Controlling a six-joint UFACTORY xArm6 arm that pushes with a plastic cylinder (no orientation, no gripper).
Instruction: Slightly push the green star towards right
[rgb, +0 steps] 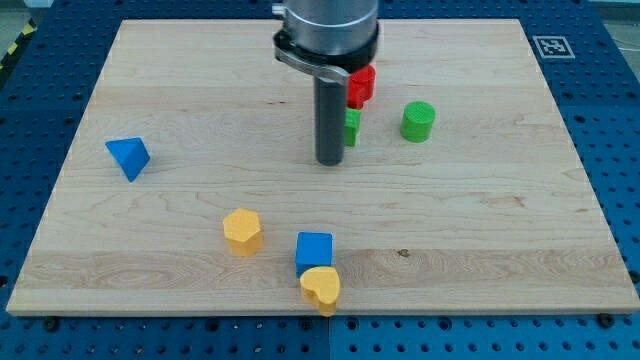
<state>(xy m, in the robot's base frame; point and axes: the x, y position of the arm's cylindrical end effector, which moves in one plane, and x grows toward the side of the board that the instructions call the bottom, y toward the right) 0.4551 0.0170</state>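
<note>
Touching my tip (331, 160): half-hidden green star (352, 127).

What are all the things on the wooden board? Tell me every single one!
Red block: one, red, near the view's top, partly behind the arm.
Green star: one, green, just right of the rod, mostly hidden.
Green cylinder: one, green, right of the star.
Blue triangle block: one, blue, view's left.
Yellow block: one, yellow, lower middle.
Blue cube: one, blue, lower middle.
Yellow heart: one, yellow, touching the cube's lower edge.
Wooden board: one, light wood, under everything.
My tip: one, dark, just left of the green star.
</note>
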